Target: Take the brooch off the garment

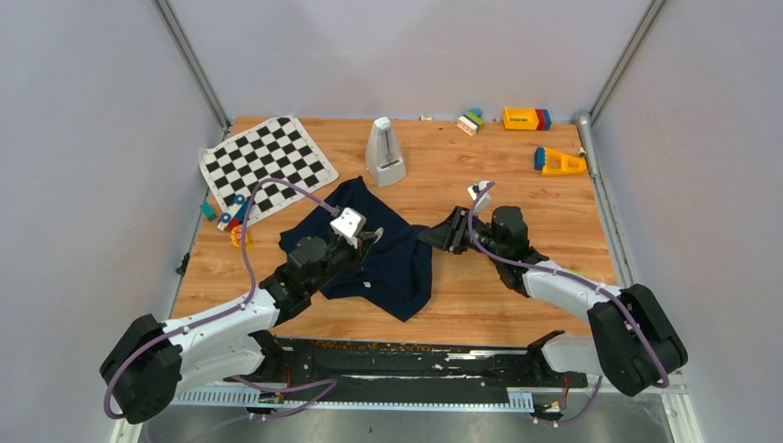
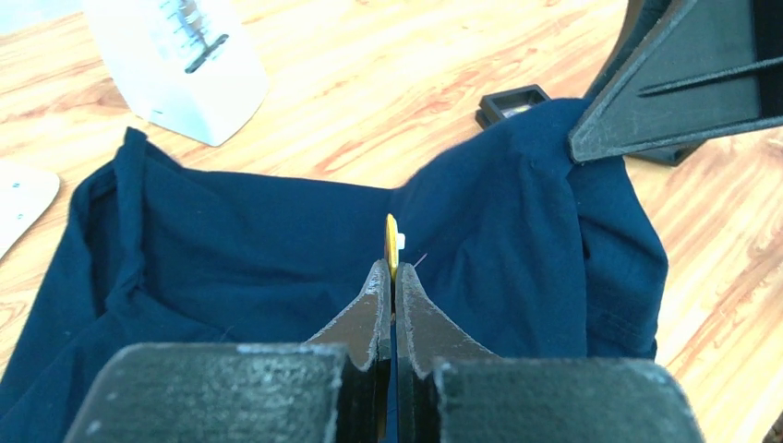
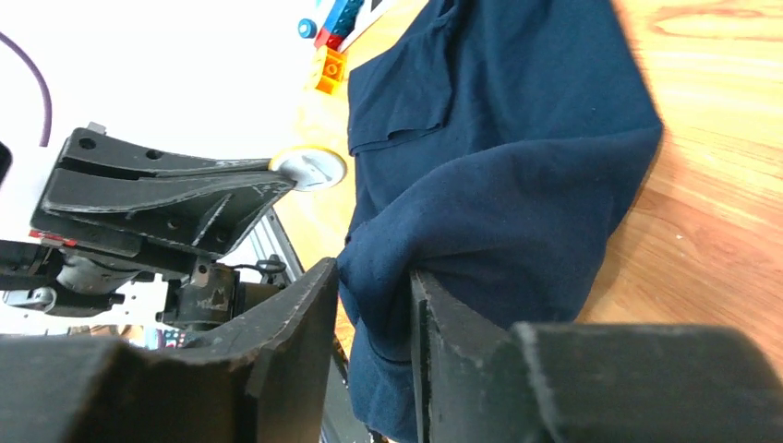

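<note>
Left gripper (image 2: 391, 277) closed on the brooch (image 3: 309, 169), held edge-on over the garment (image 2: 277, 240). Right gripper (image 3: 374, 286) pinches a fold at the garment's right edge.

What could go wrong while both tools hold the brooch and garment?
1. The left tool grips the brooch only by its thin edge, at its tip; the brooch might slip out.
2. The right tool pinches just a fold of the garment; if that slips, the garment could drop.
</note>
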Robot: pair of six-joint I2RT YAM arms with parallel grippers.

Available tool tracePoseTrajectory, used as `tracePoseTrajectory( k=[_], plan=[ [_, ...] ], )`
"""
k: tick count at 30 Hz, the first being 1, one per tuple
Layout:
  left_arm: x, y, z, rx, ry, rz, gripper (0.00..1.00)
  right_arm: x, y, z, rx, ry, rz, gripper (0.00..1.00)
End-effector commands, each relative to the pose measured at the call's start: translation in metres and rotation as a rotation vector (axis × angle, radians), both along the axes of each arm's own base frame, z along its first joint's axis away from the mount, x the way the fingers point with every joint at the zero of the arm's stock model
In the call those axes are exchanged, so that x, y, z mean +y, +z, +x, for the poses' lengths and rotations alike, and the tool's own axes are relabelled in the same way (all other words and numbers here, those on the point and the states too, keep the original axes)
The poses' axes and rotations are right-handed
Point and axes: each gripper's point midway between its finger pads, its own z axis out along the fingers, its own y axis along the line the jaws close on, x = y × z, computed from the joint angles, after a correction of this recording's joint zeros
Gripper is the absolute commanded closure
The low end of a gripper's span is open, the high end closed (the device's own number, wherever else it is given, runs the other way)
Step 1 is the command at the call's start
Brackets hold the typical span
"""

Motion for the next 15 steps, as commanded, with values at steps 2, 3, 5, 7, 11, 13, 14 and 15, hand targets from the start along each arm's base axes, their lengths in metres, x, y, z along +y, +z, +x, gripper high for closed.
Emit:
tracePoseTrajectory(
  k=[2,3,5,7,11,13,14,15],
  plan=[
    [0.021,0.005,0.014,0.03,0.107,-0.061,1.0,-0.004,0.021,0.015,-0.083,-0.066,-0.015,0.56],
    [0.023,0.005,0.015,0.038,0.11,-0.07,1.0,-0.005,0.021,0.015,-0.088,-0.07,-0.018,0.52],
    [0.027,0.006,0.017,0.051,0.11,-0.103,1.0,-0.007,0.023,0.016,-0.098,-0.081,-0.023,0.41],
    [0.03,0.007,0.016,0.061,0.107,-0.135,1.0,-0.007,0.025,0.016,-0.111,-0.081,-0.026,0.29],
    [0.03,0.014,0.013,0.058,0.084,-0.181,1.0,-0.002,0.03,0.014,-0.138,-0.069,-0.048,0.25],
    [0.031,0.013,0.013,0.053,0.078,-0.189,1.0,0.0,0.029,0.013,-0.146,-0.079,-0.061,0.17],
    [0.032,0.016,0.014,0.04,0.077,-0.199,1.0,0.001,0.031,0.013,-0.153,-0.079,-0.061,0.16],
    [0.033,0.011,0.013,0.041,0.073,-0.196,1.0,0.003,0.032,0.012,-0.159,-0.077,-0.061,0.15]
  ],
)
